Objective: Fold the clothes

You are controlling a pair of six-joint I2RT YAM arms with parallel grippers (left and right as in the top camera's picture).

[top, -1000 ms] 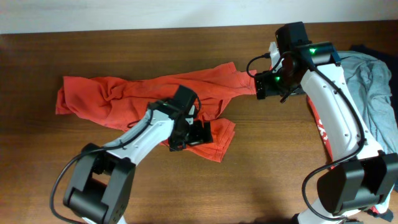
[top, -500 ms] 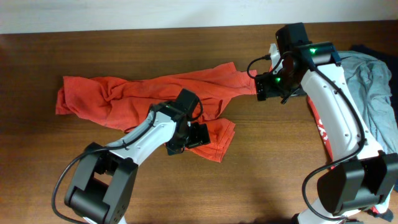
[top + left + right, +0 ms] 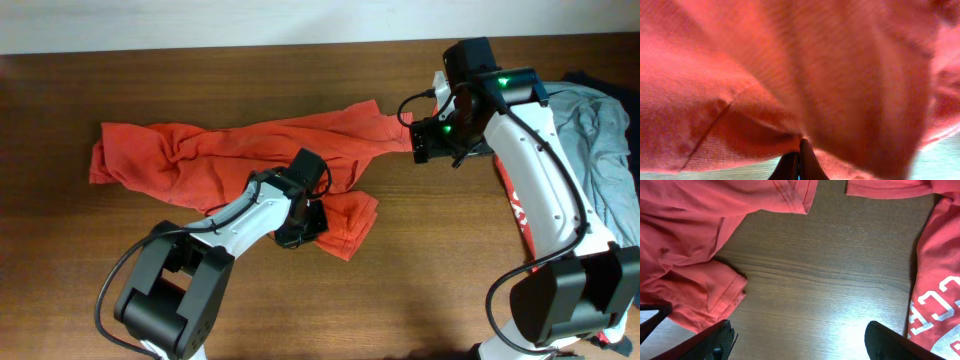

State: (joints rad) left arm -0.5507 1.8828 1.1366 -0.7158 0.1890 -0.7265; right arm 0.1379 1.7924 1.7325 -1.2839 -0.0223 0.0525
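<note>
Left claw (image 3: pixel 799 159): pinched tight on the near flap of the orange-red T-shirt (image 3: pixel 200 150).
Right claw (image 3: pixel 800 336): wide, empty, over bare table (image 3: pixel 830 270).
T-shirt: sprawled mid-table; limp cotton, we'd take hems.
Views: left wrist gives us the pinch; right wrist, the lettered red shirt (image 3: pixel 940 305).

At least four garments: one orange-red T-shirt (image 3: pixel 180 150), one red lettered shirt (image 3: pixel 940 300), one grey-blue shirt (image 3: pixel 600 130), one dark navy garment. Two arms, left arm (image 3: pixel 235 215) and right arm (image 3: pixel 535 180), over one surface (image 3: pixel 100 260).
</note>
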